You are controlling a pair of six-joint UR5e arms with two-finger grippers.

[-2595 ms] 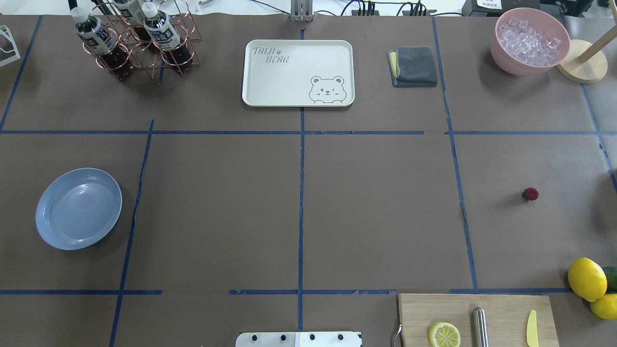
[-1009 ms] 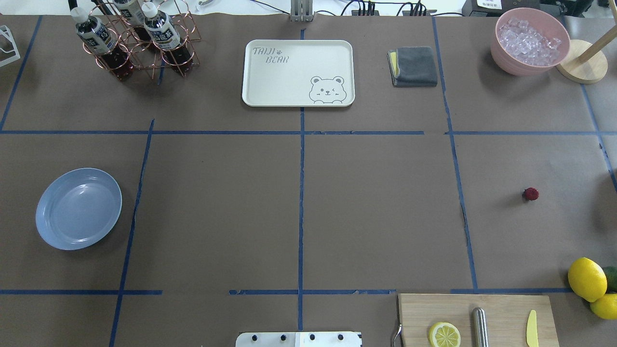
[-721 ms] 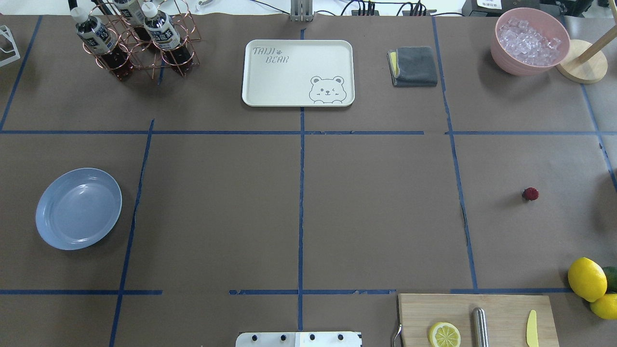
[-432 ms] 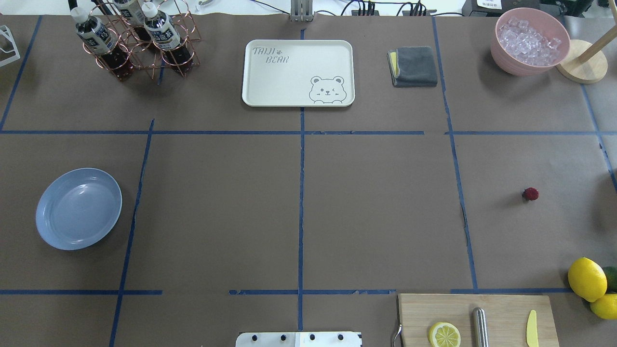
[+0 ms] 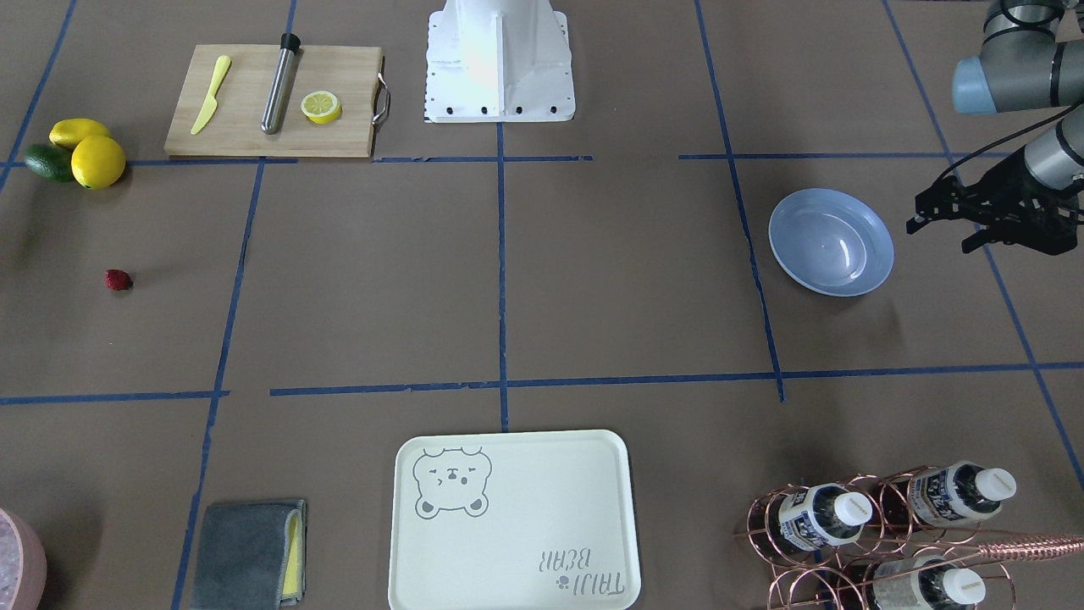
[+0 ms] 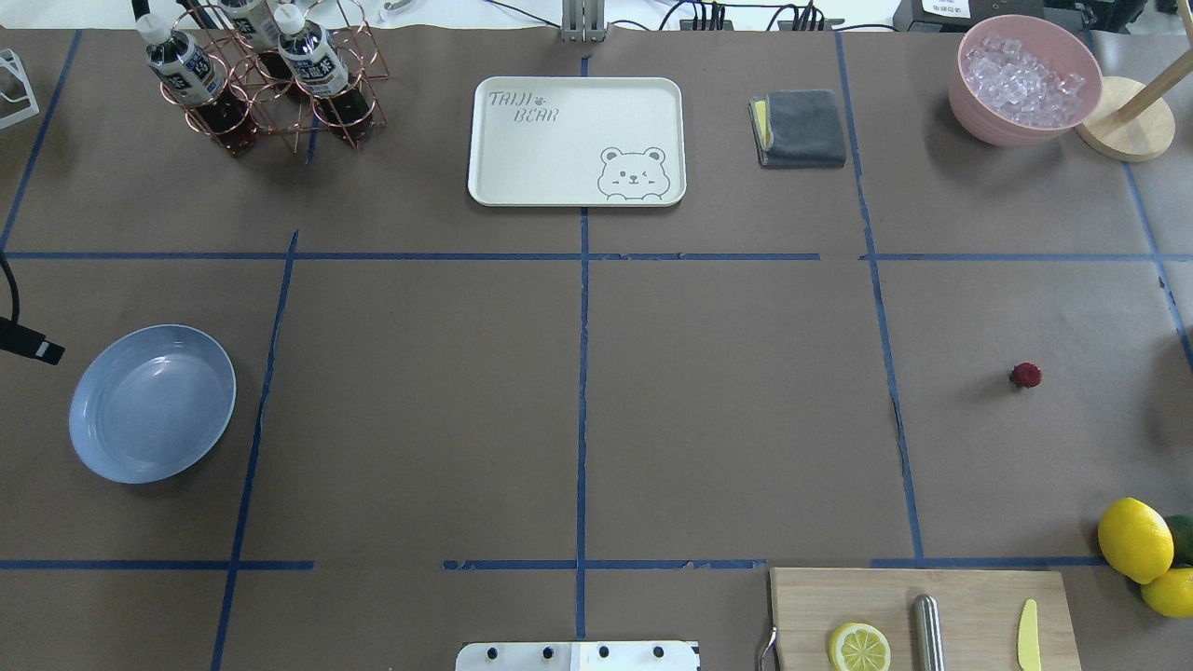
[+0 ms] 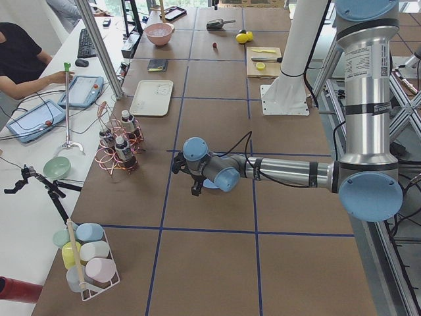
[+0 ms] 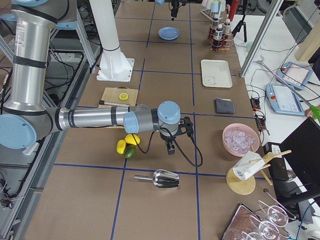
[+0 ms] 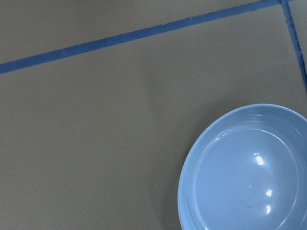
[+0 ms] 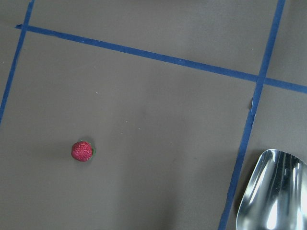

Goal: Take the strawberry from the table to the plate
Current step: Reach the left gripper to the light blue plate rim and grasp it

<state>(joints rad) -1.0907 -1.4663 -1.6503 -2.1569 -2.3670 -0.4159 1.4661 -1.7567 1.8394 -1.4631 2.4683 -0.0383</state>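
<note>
The strawberry [image 6: 1025, 375] lies alone on the table [image 6: 727, 401] at the right, small and dark red; it also shows in the right wrist view [image 10: 82, 151], with no fingers in frame. The light-blue plate [image 6: 152, 403] sits empty at the far left. My left gripper [image 5: 938, 237] hovers open just outside the plate [image 5: 830, 241], and one fingertip [image 6: 37, 349] pokes in at the overhead view's left edge. My right gripper [image 8: 176, 137] hangs over the strawberry's end of the table; it is open.
A cream bear tray [image 6: 576, 140], a copper bottle rack [image 6: 270, 84], a grey cloth [image 6: 800, 128] and a pink bowl of ice [image 6: 1025, 79] line the far side. A cutting board [image 6: 923, 615], lemons [image 6: 1134, 539] and a metal scoop [image 10: 273, 191] lie near the strawberry.
A fingertip of my left gripper has come into the overhead view at the left edge, beside the plate. The strawberry and the plate have not moved.
</note>
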